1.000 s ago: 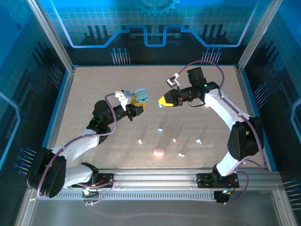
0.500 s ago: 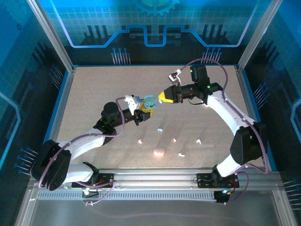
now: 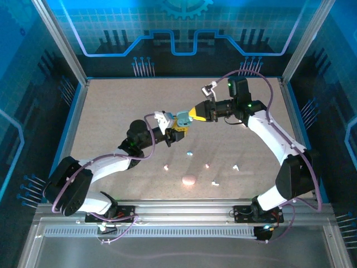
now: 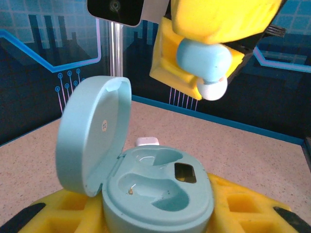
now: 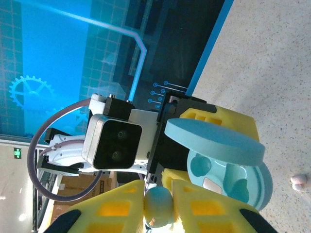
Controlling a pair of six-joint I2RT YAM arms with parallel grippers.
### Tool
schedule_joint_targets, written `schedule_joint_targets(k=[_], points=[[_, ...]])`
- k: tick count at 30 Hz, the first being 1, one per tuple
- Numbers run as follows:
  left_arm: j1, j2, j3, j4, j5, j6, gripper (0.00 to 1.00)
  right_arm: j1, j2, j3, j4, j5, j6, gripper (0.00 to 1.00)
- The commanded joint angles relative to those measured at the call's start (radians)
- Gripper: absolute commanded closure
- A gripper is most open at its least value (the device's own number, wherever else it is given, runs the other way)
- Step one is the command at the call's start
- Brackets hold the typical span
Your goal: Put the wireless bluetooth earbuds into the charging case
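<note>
Pale-blue earbud [image 4: 201,58], likely featherlight and slick, pinched by its bulb in right gripper [image 5: 158,203]; left gripper [image 3: 177,126] clasps open case [image 4: 160,194].

Blue case [image 3: 182,119] — in left claw [image 3: 179,125]

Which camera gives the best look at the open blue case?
The left wrist view: the case sits close up, lid raised, both wells empty. The right wrist view shows the case sideways, lid edge-on. From the top, the case is a tiny blue speck.
</note>
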Motion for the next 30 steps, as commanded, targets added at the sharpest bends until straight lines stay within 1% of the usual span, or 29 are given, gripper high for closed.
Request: schedule_joint_targets(k=[1,9,20,30], points=[[-0.013,0.018,0.039,0.079,-0.018,-0.009,0.65,0.009,-0.036,-0.014,0.026,0.013,0.01,0.79],[-0.026,0.051,0.065,0.103,-0.016,-0.006,0.65,0.009,-0.068,-0.032,0.022,0.041,0.003,0.79],[-0.03,0.049,0.073,0.104,0.002,-0.012,0.65,0.009,-0.081,-0.027,0.02,0.053,0.007,0.79],[-0.042,0.062,0.084,0.118,-0.01,-0.013,0.65,0.016,-0.093,-0.026,0.052,0.076,0.042,0.79]])
